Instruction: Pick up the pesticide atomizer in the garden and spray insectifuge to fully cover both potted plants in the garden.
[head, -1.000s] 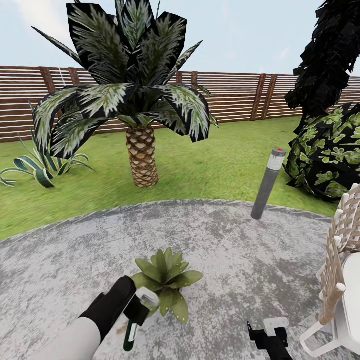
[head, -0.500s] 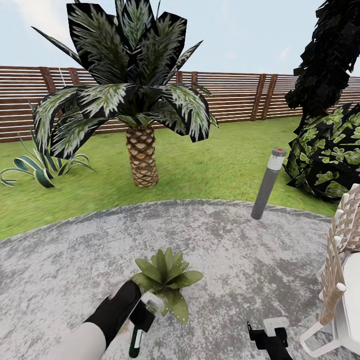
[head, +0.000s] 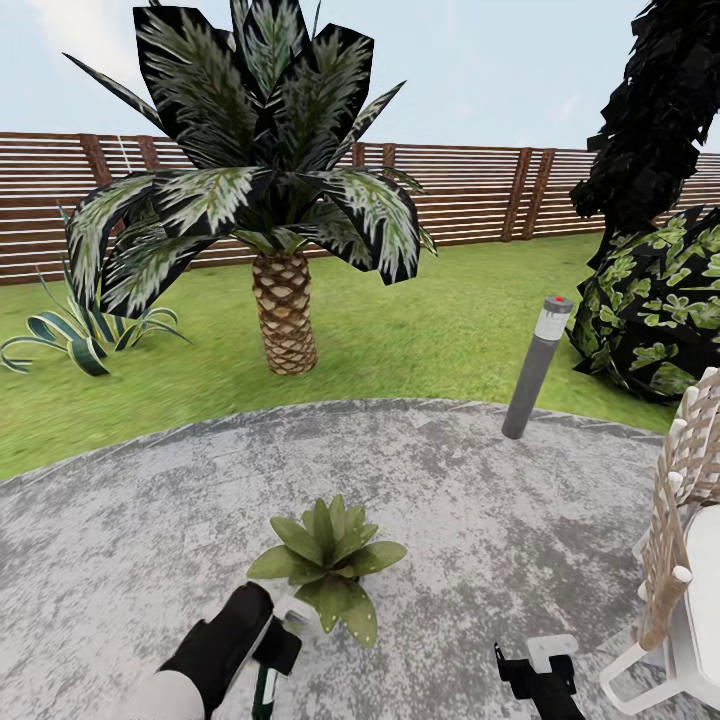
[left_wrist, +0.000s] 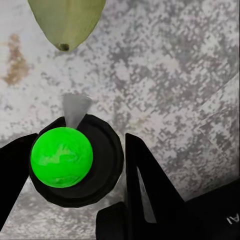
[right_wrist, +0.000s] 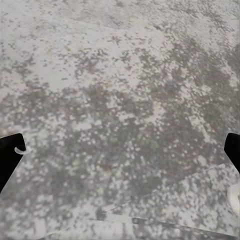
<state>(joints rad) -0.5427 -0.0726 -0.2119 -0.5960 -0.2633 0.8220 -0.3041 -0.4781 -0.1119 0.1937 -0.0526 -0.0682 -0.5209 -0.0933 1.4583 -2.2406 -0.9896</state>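
Grey mottled patio (head: 480, 520) fills my view under a palm (head: 283, 230), with lawn (head: 420, 330) and slat fence (head: 470, 190) behind. My left gripper (left_wrist: 80, 160) pinches the atomizer (left_wrist: 62, 156), just short of the potted plant (head: 325, 560). Right gripper (head: 535, 668), beside the woven chair, is spread over bare paving. I can read no labels.

Daylight is falling on a fenced garden.
A palm (head: 284, 250) is standing on lawn (head: 420, 330) beyond the grey patio (head: 480, 520), before a slatted fence (head: 470, 190).
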